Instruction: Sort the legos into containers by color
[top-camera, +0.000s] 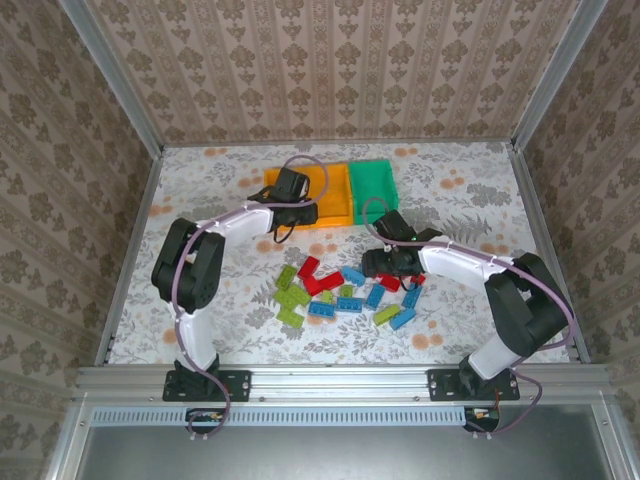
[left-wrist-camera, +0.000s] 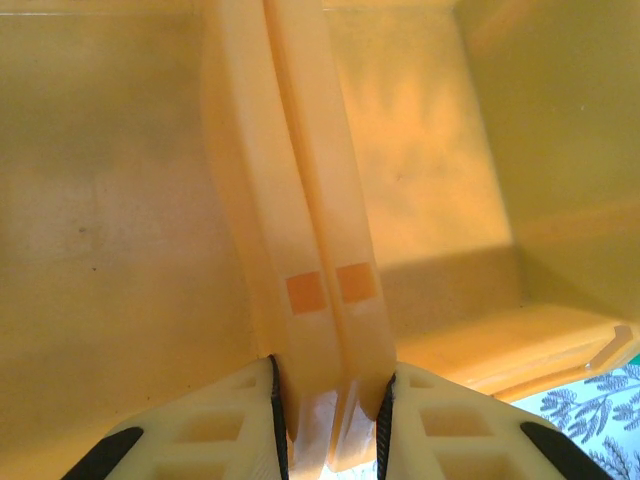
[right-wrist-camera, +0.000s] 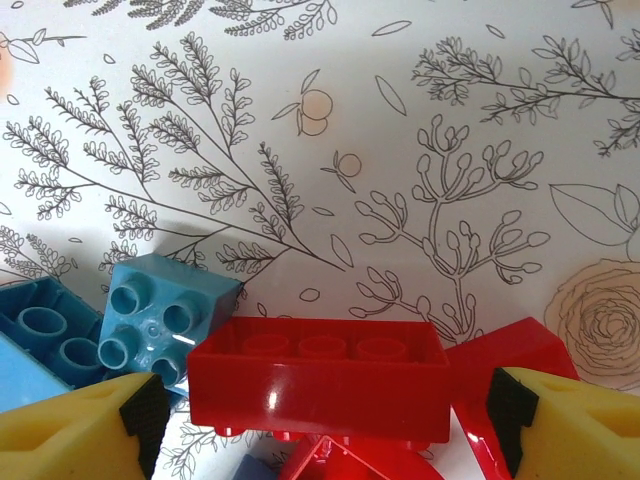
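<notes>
i read this as a lab robot cell dressed up homely, not a real room. aluminium frame (top-camera: 340, 378) boxes the workspace in; damask wallpaper (top-camera: 330, 70) covers flat panel walls; floral printed table cover (top-camera: 470, 190) underneath; left arm (top-camera: 190, 270) and right arm (top-camera: 520, 300) bolted at its front rail.

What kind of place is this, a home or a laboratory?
Probably a laboratory test cell, not a home: two robot arms bolted to an aluminium rail, patterned panels in metal frames as walls, and toy bricks on a flowered tabletop.
</notes>
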